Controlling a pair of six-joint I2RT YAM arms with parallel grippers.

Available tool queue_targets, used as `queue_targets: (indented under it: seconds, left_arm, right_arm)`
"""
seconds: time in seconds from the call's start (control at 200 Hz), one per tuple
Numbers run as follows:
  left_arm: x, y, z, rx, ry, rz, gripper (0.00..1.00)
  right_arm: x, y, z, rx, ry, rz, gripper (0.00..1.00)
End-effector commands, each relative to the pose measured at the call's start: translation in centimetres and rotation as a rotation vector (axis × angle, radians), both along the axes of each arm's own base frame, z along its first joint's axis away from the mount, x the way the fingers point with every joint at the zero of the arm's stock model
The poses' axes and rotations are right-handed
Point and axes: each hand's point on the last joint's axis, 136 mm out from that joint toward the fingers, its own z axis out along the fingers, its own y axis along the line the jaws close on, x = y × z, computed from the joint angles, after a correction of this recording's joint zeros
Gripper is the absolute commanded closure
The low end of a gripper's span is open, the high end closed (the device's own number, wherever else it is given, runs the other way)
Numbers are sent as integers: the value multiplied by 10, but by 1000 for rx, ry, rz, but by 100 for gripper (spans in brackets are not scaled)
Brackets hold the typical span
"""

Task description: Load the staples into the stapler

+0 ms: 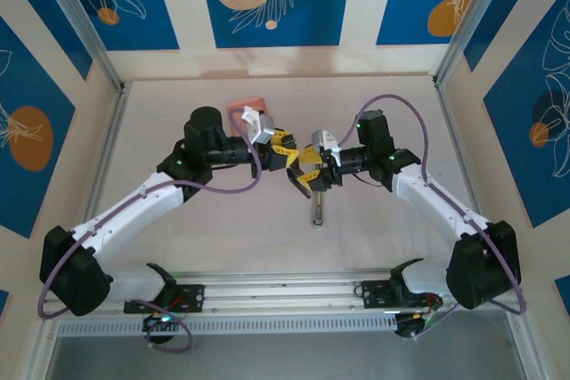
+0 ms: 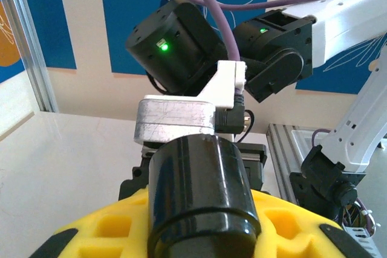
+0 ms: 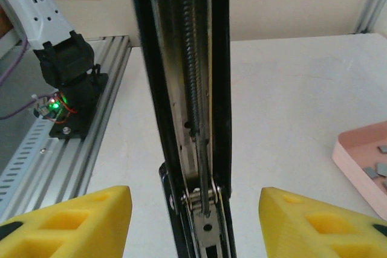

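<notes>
Right wrist camera is looking along the slim silver-metal stapler with black side rails (image 3: 190, 89), which is sitting opened between the yellow fingers of the right gripper (image 3: 193, 193). Those fingers are spread wide with a gap on each side of the metal, so nothing is being gripped by them. The long channel with its thin spring rod is facing the lens, and no strip appears to be seated in it.

The tiny dark-grey metal staples (image 3: 372, 172) are lying in the shallow salmon-pink square tray (image 3: 347, 155), ahead of the right gripper and off past one finger, apart from the stapler. By this showing, the opening is done. Picking up a strip, seating it in the channel and closing the stapler are all waiting.

From the top external camera, the left gripper (image 1: 283, 153) is holding the stapler up in the air just beside the right gripper, the two nearly touching. Its fingers are closed on the stapler.

Room is tightest between the two grippers. The white table (image 3: 290, 101) is lying bare on both sides of the stapler, except for the tray. The slotted aluminium rail (image 3: 36, 161) and a black mount (image 3: 69, 83) are bounding the near edge, on the side of the right gripper away from the tray.
</notes>
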Motion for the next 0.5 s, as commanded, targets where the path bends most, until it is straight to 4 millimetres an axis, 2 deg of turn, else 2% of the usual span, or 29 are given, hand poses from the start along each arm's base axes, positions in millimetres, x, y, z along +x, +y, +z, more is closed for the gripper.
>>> queue_targets:
  seconds: [0.0, 0.23, 0.39, 0.495]
  left_arm:
    - [-11, -1, 28, -85, -89, -56, 99]
    - [-12, -1, 32, -99, -93, -67, 99]
    - [-10, -1, 31, -99, -93, -61, 97]
    - [-5, -1, 26, -89, -83, -27, 89]
  right_arm:
    - [-8, 4, 6, 25, 25, 61, 45]
    - [-8, 7, 6, 42, 47, 90, 57]
    - [-9, 6, 9, 55, 49, 103, 77]
    - [-9, 3, 11, 57, 39, 90, 88]
